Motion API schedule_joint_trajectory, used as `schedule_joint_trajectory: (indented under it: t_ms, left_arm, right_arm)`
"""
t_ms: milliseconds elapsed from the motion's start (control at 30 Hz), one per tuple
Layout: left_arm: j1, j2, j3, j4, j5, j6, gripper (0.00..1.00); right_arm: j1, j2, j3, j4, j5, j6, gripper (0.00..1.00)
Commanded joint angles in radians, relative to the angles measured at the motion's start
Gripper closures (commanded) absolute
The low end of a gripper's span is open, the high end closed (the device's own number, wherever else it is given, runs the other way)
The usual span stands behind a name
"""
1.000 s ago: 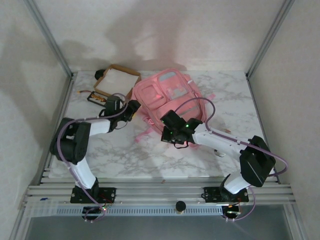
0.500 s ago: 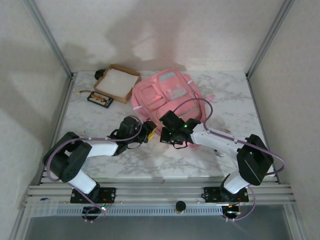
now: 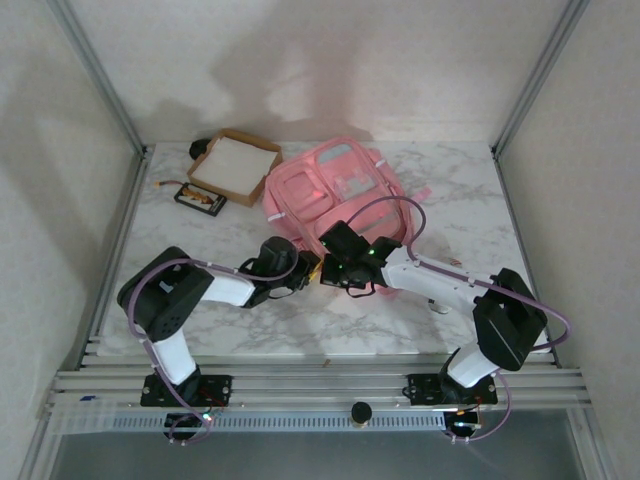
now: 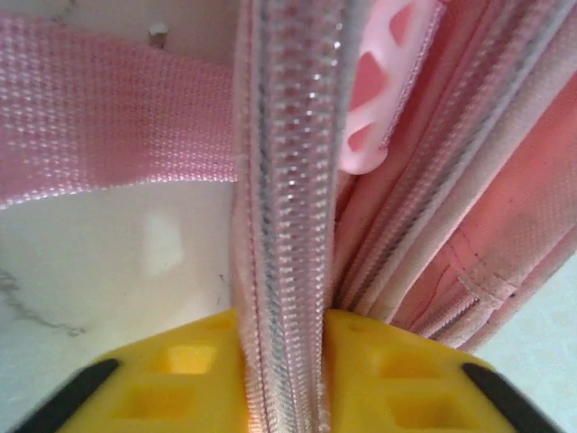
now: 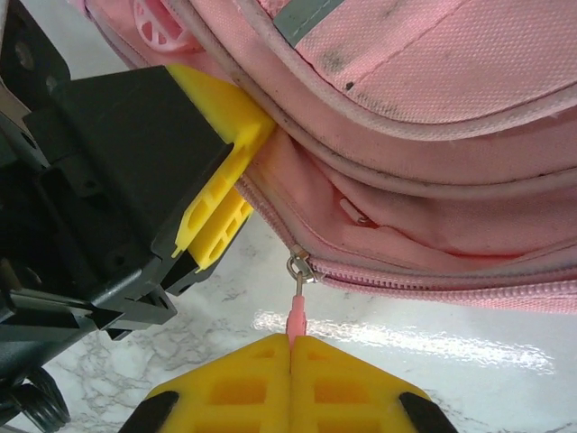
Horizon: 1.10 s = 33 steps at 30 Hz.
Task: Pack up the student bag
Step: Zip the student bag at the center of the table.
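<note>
At the middle and back of the marble table [image 3: 230,310], seen from above, the pink backpack [image 3: 335,185] lies flat with its front pockets up. A shallow cardboard tray [image 3: 235,165] sits just beside its left edge, and a small dark case [image 3: 200,198] lies near the tray's front corner. The left gripper [image 3: 308,268] and the right gripper [image 3: 328,274] meet close together at the backpack's near edge.

In the left wrist view, two yellow fingers [image 4: 180,379] stand on either side of a zipper band [image 4: 288,180] that runs straight up between them. Both press against it, so this gripper is pinching the backpack's zippered edge. A woven pink strap [image 4: 108,135] crosses on the left, over the table. A pink openwork rubber tab [image 4: 383,90] pokes out on the right of the band.

In the right wrist view, the right gripper's yellow fingers are pressed together on a thin pink zipper pull [image 5: 295,317]. The pull hangs from a metal slider [image 5: 300,268] at the end of a closed zipper. The left gripper's yellow fingers grip the backpack's piped edge just to the left.
</note>
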State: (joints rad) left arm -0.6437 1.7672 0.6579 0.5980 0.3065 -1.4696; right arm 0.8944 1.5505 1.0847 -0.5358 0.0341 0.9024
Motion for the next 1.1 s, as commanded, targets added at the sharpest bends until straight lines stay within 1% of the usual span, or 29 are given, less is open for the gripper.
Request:
schedule_joint_trajectory:
  t_ms: [0, 33, 67, 233, 367, 400, 467, 533, 633, 700, 733, 800, 867, 967, 1033, 1067]
  left_arm:
    - [0.011, 0.006, 0.057, -0.076, -0.125, 0.026, 0.90]
    - [0.019, 0.002, 0.054, -0.090, -0.142, 0.031, 0.96]
    - [0.029, 0.002, 0.046, -0.086, -0.144, 0.031, 1.00]
    - [0.104, -0.018, 0.011, -0.085, -0.125, 0.067, 1.00]
    - [0.184, -0.062, 0.001, -0.112, -0.075, 0.141, 1.00]
    - [0.205, -0.075, 0.003, -0.131, -0.072, 0.182, 1.00]
    - [0.253, -0.060, 0.055, -0.218, -0.040, 0.265, 1.00]
    - [0.302, -0.048, 0.071, -0.227, 0.013, 0.316, 1.00]
    - [0.354, -0.076, 0.085, -0.266, 0.007, 0.397, 1.00]
    - [0.390, -0.070, 0.143, -0.372, 0.012, 0.475, 1.00]
    - [0.406, -0.062, 0.170, -0.396, 0.033, 0.506, 1.00]
    - [0.420, -0.065, 0.193, -0.404, 0.060, 0.510, 1.00]
    - [0.403, -0.087, 0.189, -0.381, 0.063, 0.505, 1.00]
    - [0.402, -0.082, 0.207, -0.390, 0.055, 0.512, 1.00]
    - [0.415, -0.065, 0.237, -0.422, 0.066, 0.532, 1.00]
    - [0.415, -0.063, 0.247, -0.433, 0.069, 0.540, 1.00]
  right_arm:
    - [0.010, -0.021, -0.019, -0.033, -0.047, 0.009, 1.00]
    - [0.007, -0.030, -0.027, -0.038, -0.053, 0.010, 1.00]
    - [0.003, -0.038, -0.035, -0.046, -0.053, 0.013, 1.00]
    - [-0.025, -0.099, -0.098, -0.096, -0.033, 0.018, 1.00]
    - [-0.046, -0.164, -0.143, -0.136, -0.015, 0.016, 1.00]
    - [-0.055, -0.182, -0.152, -0.152, -0.002, 0.013, 1.00]
    - [-0.080, -0.215, -0.172, -0.180, 0.018, -0.005, 1.00]
    - [-0.114, -0.251, -0.196, -0.174, 0.024, -0.036, 1.00]
    - [-0.149, -0.273, -0.186, -0.197, 0.077, -0.084, 1.00]
    - [-0.173, -0.274, -0.176, -0.208, 0.092, -0.104, 1.00]
    - [-0.175, -0.272, -0.172, -0.193, 0.087, -0.118, 1.00]
    - [-0.163, -0.263, -0.169, -0.115, 0.004, -0.171, 1.00]
    - [-0.127, -0.244, -0.145, -0.080, 0.007, -0.175, 1.00]
    - [-0.118, -0.196, -0.118, -0.077, -0.001, -0.187, 1.00]
    - [-0.115, -0.189, -0.131, -0.024, -0.053, -0.228, 1.00]
    - [-0.105, -0.192, -0.141, 0.029, -0.101, -0.255, 1.00]
